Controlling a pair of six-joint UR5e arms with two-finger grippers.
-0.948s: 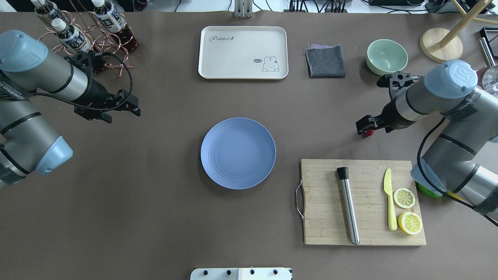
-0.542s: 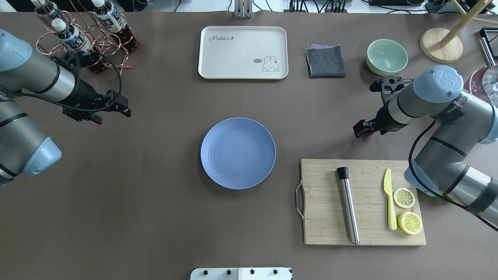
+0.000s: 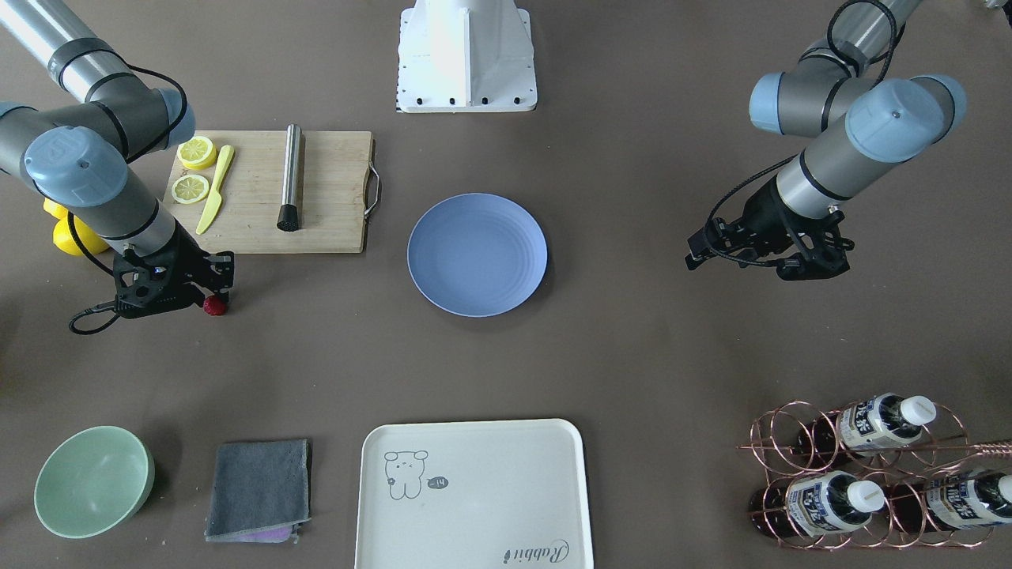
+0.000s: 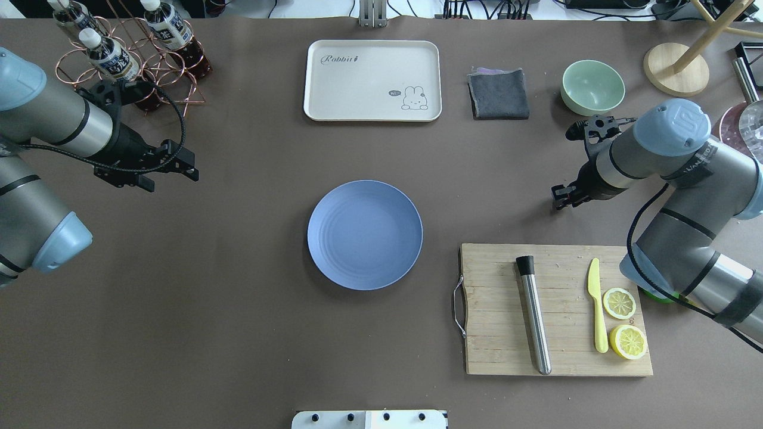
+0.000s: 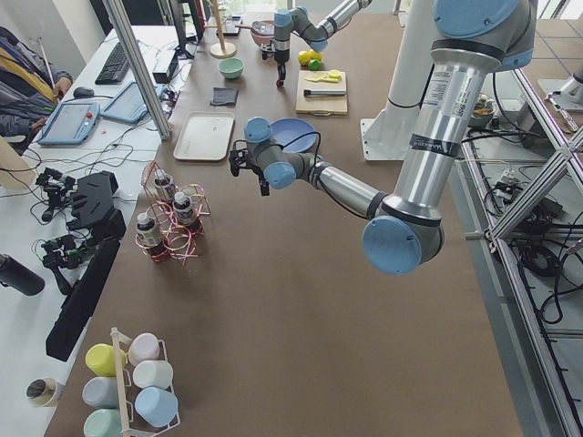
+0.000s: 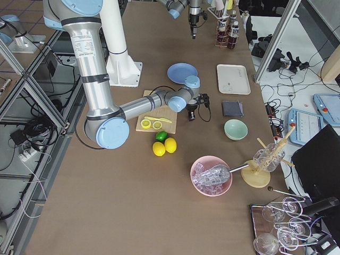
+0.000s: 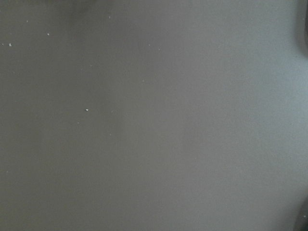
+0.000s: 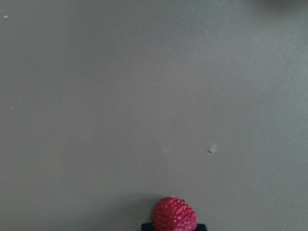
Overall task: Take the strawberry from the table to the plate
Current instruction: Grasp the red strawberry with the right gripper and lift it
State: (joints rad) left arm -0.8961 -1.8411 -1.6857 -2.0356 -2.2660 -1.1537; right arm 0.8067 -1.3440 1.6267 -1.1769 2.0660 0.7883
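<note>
Edging the right claw [image 4: 559, 198] down toward the surface, hiding the strawberry [image 3: 213, 306] from overhead, leaving it resting on the surface at the tips, well apart from the plate [image 4: 365, 235]. Failing to show whether gripping or parted; holding the left claw [image 4: 186, 167] parted. Keeping the strawberry between the right claw's tips.

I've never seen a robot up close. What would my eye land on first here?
Probably the round blue plate, bare in the middle of the brown table. Next, the tiny red strawberry right at the tip of the right hand, near the wooden board with its bright lemon halves.
</note>
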